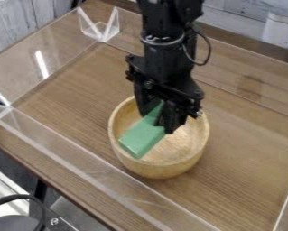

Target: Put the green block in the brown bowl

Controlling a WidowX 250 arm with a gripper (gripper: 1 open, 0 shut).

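Observation:
The green block (pixel 144 135) is a flat light-green bar held tilted, its lower end down inside the brown bowl (pixel 192 152), a round tan wooden bowl on the table. My black gripper (pixel 162 113) points straight down over the bowl's middle and is shut on the block's upper end. Whether the block's lower end touches the bowl's floor cannot be told.
The bowl stands on a wood-grain table top (pixel 74 90) walled by clear acrylic panels (pixel 38 135). A small clear stand (pixel 100 27) sits at the back left. The near wall runs close to the bowl's front.

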